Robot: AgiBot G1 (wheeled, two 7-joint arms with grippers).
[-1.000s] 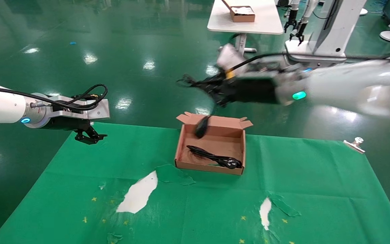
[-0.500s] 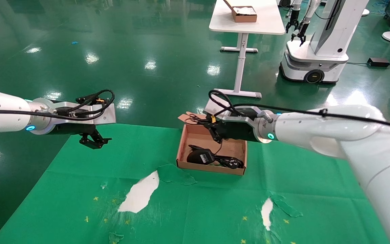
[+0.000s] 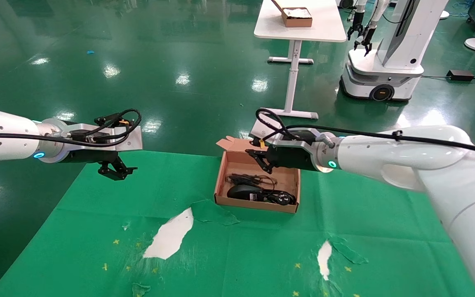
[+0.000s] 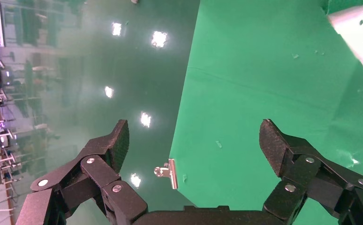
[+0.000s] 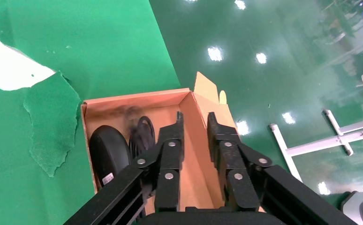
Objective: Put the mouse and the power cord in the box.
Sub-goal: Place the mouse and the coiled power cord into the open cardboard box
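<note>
No legible txt or nos.; label on mouse (image 5: pixel 108 154) too small to read.

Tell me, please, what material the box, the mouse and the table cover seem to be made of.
The box: plain brown cardboard, matte, with folded flaps at its back edge. The mouse inside it: probably black plastic, smooth with a slight sheen, a white label on it. The table cover: apparently a thin green sheet, perhaps paper or film; it is torn in places and a white surface shows underneath.

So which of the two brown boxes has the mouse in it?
The near box on the green cloth, under the right gripper; the far box holds white contents.
</note>
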